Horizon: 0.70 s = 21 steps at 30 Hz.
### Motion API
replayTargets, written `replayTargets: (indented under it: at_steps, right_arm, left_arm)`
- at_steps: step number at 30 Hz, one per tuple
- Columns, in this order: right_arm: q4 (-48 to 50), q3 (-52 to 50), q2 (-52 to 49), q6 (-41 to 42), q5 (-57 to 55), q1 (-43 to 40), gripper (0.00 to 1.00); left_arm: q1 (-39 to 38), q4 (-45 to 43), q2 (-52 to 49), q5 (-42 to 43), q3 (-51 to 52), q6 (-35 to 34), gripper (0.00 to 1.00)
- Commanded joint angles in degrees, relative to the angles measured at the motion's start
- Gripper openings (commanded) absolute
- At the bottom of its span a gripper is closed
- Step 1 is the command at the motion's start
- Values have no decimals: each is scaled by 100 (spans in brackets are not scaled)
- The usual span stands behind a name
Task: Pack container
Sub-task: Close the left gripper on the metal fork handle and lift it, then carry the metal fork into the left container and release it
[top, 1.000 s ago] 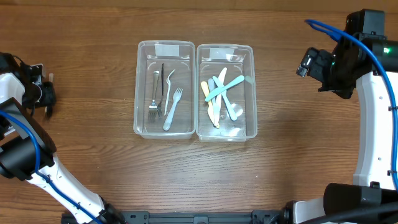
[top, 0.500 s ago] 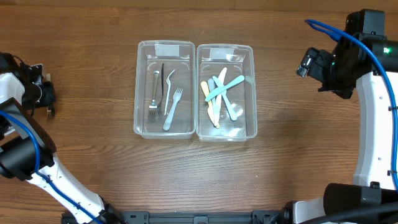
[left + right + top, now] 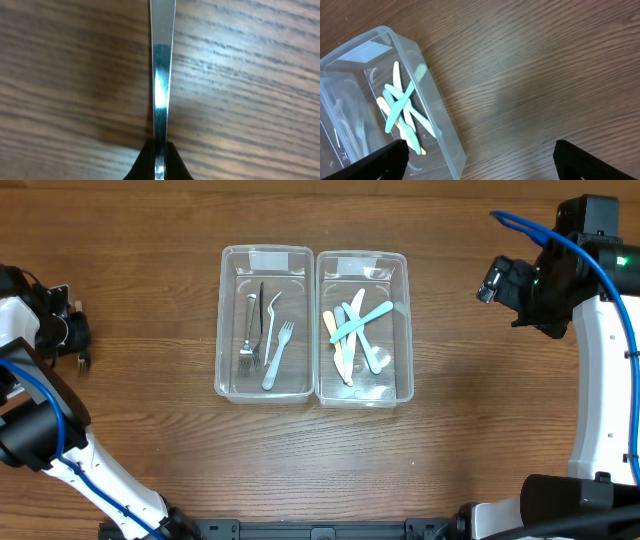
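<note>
Two clear plastic containers stand side by side mid-table. The left container (image 3: 228,320) holds metal and white plastic forks (image 3: 276,352). The right container (image 3: 404,330) holds pastel plastic knives (image 3: 357,322); it also shows in the right wrist view (image 3: 432,100). My left gripper (image 3: 78,340) is at the far left edge of the table, shut on a thin shiny metal utensil handle (image 3: 161,75) that points away over the wood. My right gripper (image 3: 480,160) (image 3: 497,285) is open and empty, raised above bare wood right of the containers.
The wooden table (image 3: 480,420) surrounds the containers. The arms' blue cables hang at both side edges.
The left gripper shifted slightly at the table's left edge; little else has moved.
</note>
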<state>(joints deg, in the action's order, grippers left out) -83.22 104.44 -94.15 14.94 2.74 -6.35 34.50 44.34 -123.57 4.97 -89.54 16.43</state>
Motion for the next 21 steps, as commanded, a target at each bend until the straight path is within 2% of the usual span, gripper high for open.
replayTargets:
  at_steps: [1, 7, 11, 16, 21]
  right_arm:
    - [63, -24, 17, -44, -7, -4, 95]
    - [61, -24, 17, -151, -4, -7, 95]
    - [66, -24, 17, -153, -7, -4, 95]
    - [87, -24, 17, -153, -7, -4, 95]
    - [85, -24, 17, -173, -7, -4, 95]
  left_arm:
    - [-166, 103, 890, 109, 0, -258, 4]
    - [-699, 337, 2065, 72, 0, -494, 4]
    - [-1410, 654, 2885, 42, 0, -791, 4]
    - [-2839, 1196, 3567, -181, 0, -1416, 4]
    - [-4363, 1349, 3508, -258, 44, -2194, 4]
